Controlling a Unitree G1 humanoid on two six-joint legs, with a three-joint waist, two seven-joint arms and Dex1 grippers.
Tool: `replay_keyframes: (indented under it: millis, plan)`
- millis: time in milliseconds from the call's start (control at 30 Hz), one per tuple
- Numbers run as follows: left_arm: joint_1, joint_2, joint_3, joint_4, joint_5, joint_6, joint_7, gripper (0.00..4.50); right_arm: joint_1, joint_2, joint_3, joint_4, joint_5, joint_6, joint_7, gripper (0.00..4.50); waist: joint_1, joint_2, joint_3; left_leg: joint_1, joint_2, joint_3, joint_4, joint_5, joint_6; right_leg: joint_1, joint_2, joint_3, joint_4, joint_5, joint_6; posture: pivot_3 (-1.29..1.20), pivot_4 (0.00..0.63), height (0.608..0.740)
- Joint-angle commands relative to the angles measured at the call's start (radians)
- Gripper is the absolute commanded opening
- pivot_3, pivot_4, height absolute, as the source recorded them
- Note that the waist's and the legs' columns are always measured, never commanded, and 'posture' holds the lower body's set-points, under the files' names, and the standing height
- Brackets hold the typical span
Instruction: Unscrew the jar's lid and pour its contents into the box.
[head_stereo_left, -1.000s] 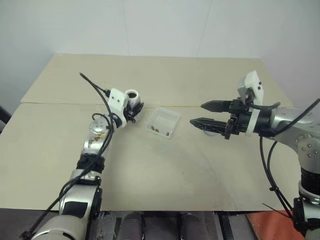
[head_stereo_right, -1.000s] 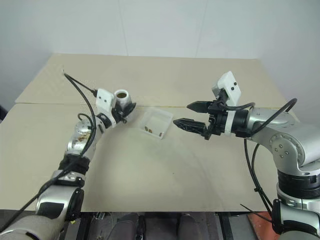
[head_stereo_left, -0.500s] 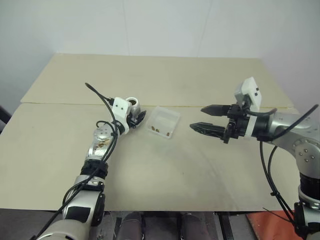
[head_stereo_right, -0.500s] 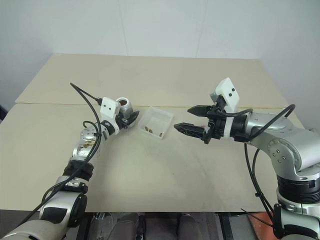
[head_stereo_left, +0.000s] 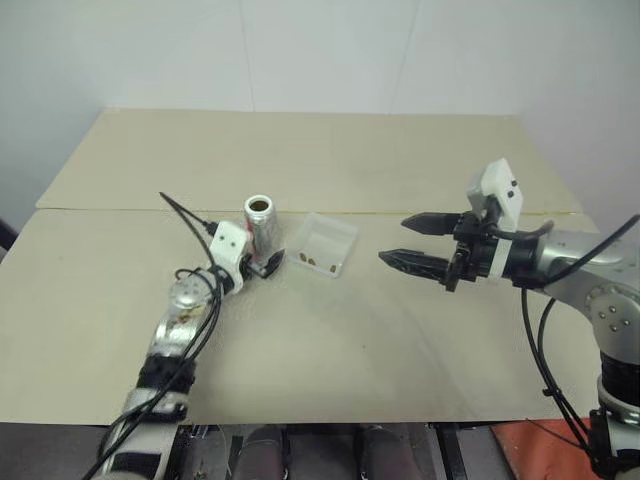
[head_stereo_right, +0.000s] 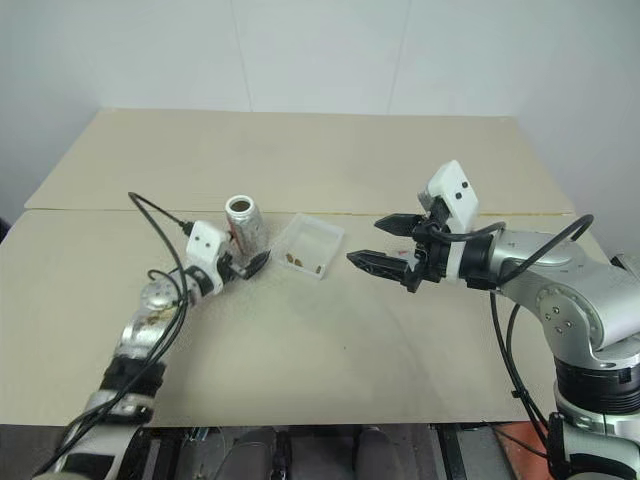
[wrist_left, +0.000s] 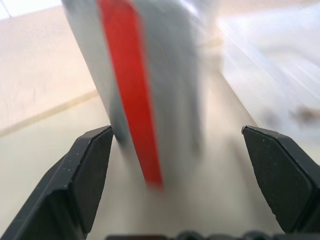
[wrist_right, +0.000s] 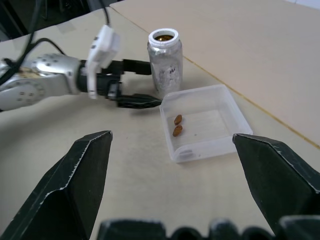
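The jar (head_stereo_left: 260, 222), a silvery can with a red stripe, stands upright and lidless on the table, just left of the box (head_stereo_left: 340, 236). Three brown lumps of the contents (wrist_right: 177, 125) lie in the clear box. My left gripper (head_stereo_left: 265, 249) is open low at the jar's base. In the left wrist view the jar (wrist_left: 145, 75) stands between the black fingers (wrist_left: 90, 165), apart from both. My right gripper (head_stereo_left: 393, 239) hovers open and empty to the right of the box, pointing at it. The lid is out of view.
The tan table (head_stereo_left: 330, 340) has a seam running across it behind the jar and box. A black cable (head_stereo_left: 185, 215) loops up from my left wrist. The table's back edge meets a white wall.
My left gripper was shut on the jar, holding it up and tilted. Now the jar stands on the table, the gripper has opened off it, and the left hand has sunk and drawn back.
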Motion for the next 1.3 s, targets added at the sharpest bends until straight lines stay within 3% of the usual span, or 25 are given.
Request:
replay_keyframes:
  millis: [33,233,400,567,967,1300]
  plan:
    - [0.086,0.061,0.020,-0.264,-0.056,0.114,-0.049,4.46,0.011,-0.014,-0.051,-0.049,0.030,-0.009,-0.012,4.50,0.001,0.000,0.000,0.001,0.000,0.000,0.000,0.000,0.000,0.001,0.000,0.000,0.000,0.000,0.000,0.00,0.150,0.740]
    - [0.133,0.266,0.148,-0.451,-0.236,0.194,-0.258,4.46,0.071,-0.032,-0.082,-0.070,0.029,-0.040,-0.010,4.50,0.004,0.001,0.000,0.002,0.002,0.000,-0.001,-0.001,0.001,0.002,0.000,0.000,0.000,0.000,0.000,0.00,0.150,0.740]
    - [0.066,0.416,0.227,-0.403,-0.431,0.224,-0.534,4.46,0.129,-0.062,-0.100,-0.061,-0.007,-0.111,0.032,4.50,0.003,0.001,0.000,0.003,0.000,0.001,-0.002,-0.001,0.002,0.002,0.000,0.001,-0.001,0.000,-0.001,0.00,0.150,0.740]
    - [0.024,0.542,0.242,-0.313,-0.506,0.158,-0.834,4.46,0.138,-0.080,-0.130,-0.027,0.000,-0.144,0.058,4.50,-0.002,0.001,0.000,0.004,0.000,0.003,-0.004,-0.001,0.001,0.001,0.001,0.002,-0.002,-0.001,-0.001,0.00,0.150,0.740]
    - [-0.019,0.537,0.254,-0.196,-0.545,0.139,-0.915,4.46,0.189,-0.075,-0.148,-0.138,0.009,-0.147,0.006,4.50,0.001,0.001,0.000,0.003,0.001,0.004,-0.004,-0.001,0.001,0.001,0.002,0.002,-0.002,-0.001,-0.001,0.00,0.150,0.740]
    - [-0.135,0.515,0.191,-0.162,-0.554,0.192,-0.933,4.46,0.172,-0.057,-0.099,-0.222,-0.016,-0.127,-0.113,4.50,0.002,0.001,0.000,0.004,0.000,0.004,-0.003,-0.001,0.001,0.002,0.001,0.002,-0.001,-0.001,-0.001,0.00,0.150,0.740]
